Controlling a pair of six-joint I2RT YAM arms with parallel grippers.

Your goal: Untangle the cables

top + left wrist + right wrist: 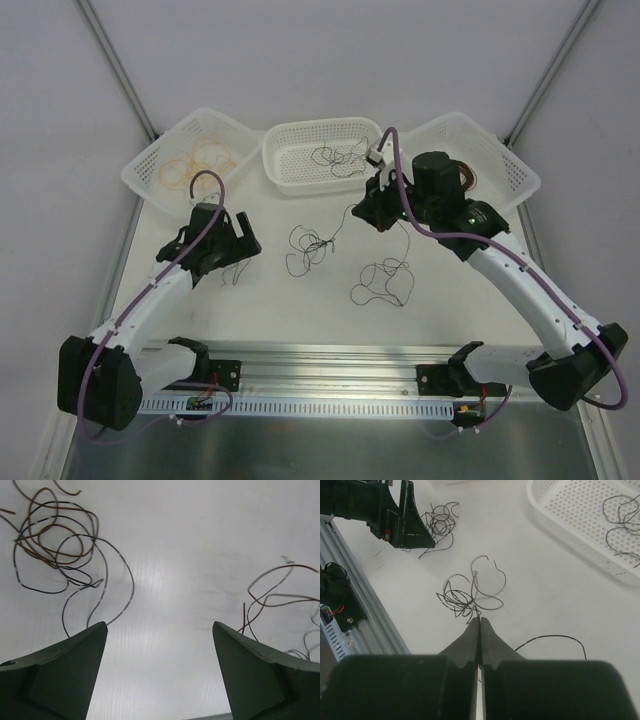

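Observation:
Thin dark cables lie on the white table: one tangle at the centre (308, 250) and another to its right (383, 282). My right gripper (360, 212) is shut, and a strand from the centre tangle (467, 592) runs up into its closed tips (480, 620). A further black cable (550, 639) curves off to their right. My left gripper (238, 238) is open and empty, low over the table (160, 625). In its view, a black and brown tangle (55, 550) lies ahead to the left and brown strands (280, 595) to the right.
Three white baskets stand at the back: the left one (150, 165) holds yellow-tan loops, the middle one (290, 175) dark wires, the right one (515, 165) brown wires partly behind the right arm. A metal rail (330, 375) runs along the near edge.

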